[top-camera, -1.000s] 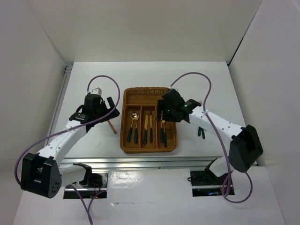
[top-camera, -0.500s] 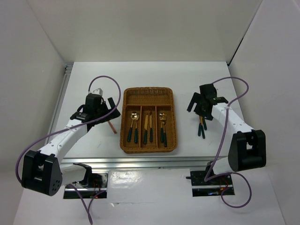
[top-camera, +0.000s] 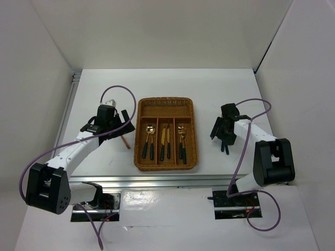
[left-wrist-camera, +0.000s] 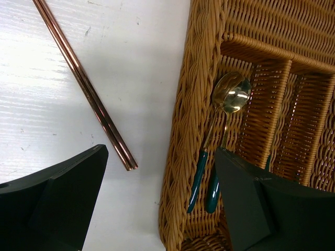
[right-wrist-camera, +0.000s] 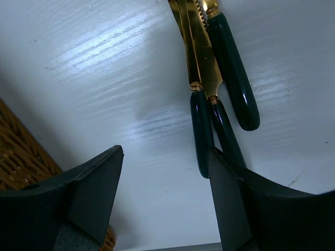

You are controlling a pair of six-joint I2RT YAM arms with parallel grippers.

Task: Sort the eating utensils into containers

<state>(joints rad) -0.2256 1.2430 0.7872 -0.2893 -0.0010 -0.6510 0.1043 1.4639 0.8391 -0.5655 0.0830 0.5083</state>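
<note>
Starting at the left with the left gripper (top-camera: pixel 124 124): spread wide, holding nothing, hanging low over the table (top-camera: pixel 104 89) right beside the wicker tray (top-camera: pixel 166 166). From its wrist view, straddling the tray's left wall, with the chopsticks (left-wrist-camera: pixel 86 89) on bare table just left of that wall. Near ends close by the left finger (left-wrist-camera: pixel 68 193), long axis slanting away up-left. Far nearer to this arm than the other; probably calls for a shift left, off the rim, before closing across the pair. Inside the tray: spoons (top-camera: pixel 149 140) in the left slot, knives (top-camera: pixel 165 141) in the middle, forks (top-camera: pixel 182 141) in the right. Further right, well apart from the tray: right gripper (top-camera: pixel 222 138) partly parted, gripping nothing, low over the loose utensils (right-wrist-camera: pixel 230 73) lying bunched on the table. Set off toward its right finger (right-wrist-camera: pixel 246 209) rather than centred in the gap, green handles pointing back at it.
</note>
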